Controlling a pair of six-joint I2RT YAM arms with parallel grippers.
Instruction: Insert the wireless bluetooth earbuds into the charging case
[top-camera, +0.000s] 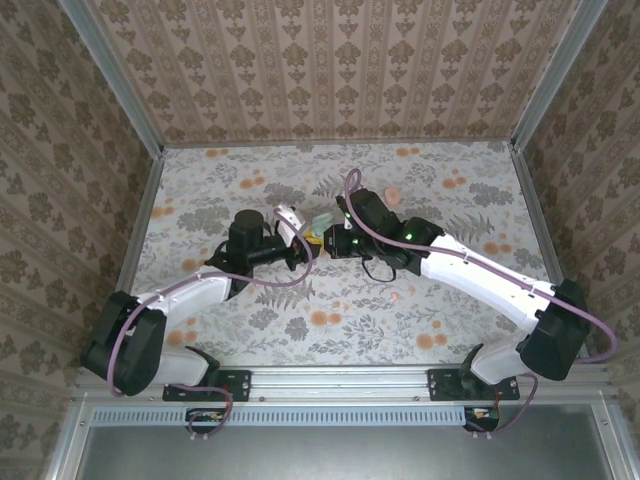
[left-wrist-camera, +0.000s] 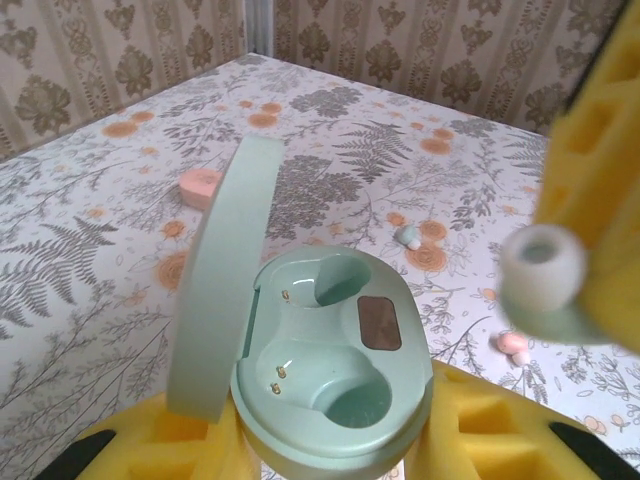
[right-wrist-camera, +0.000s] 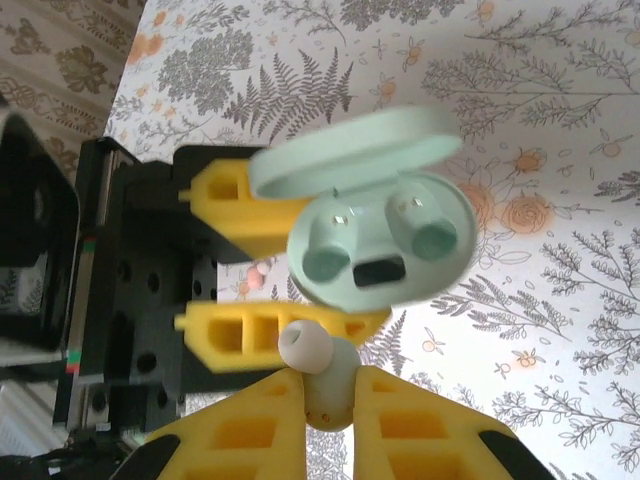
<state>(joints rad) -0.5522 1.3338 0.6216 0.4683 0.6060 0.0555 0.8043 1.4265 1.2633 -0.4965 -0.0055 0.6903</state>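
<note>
You're pinching the tiny, likely slick mint earbud by its hard body in the right gripper, while the left gripper is clamping the open charging case.

The mint earbud shows blurred in the left wrist view, its lower body hidden between the pads of the right gripper — the charging case is sharp there, base buried in the left gripper.

charging case: no logo or print I can make out
bench: just flower and fern pattern, zero lettering anywhere
</note>
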